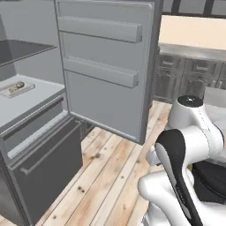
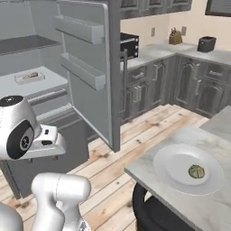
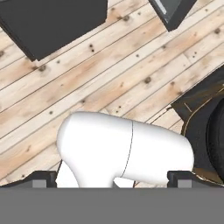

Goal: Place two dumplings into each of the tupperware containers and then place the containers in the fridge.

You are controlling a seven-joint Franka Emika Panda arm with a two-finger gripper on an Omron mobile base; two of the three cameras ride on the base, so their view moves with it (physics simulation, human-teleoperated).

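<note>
Open fridge [image 1: 26,101] shelf free beside container [image 1: 17,89], door [image 1: 106,70] swung out, plank floor [image 1: 106,176] bare

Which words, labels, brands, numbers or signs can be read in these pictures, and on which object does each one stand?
None: no readable text anywhere.
Fridge door: plain grey, no label.
Container on the fridge shelf: no marking can be made out.
White plate holding a dumpling: plain.
Dark appliances on the counter: no brand can be told; too small.
</note>
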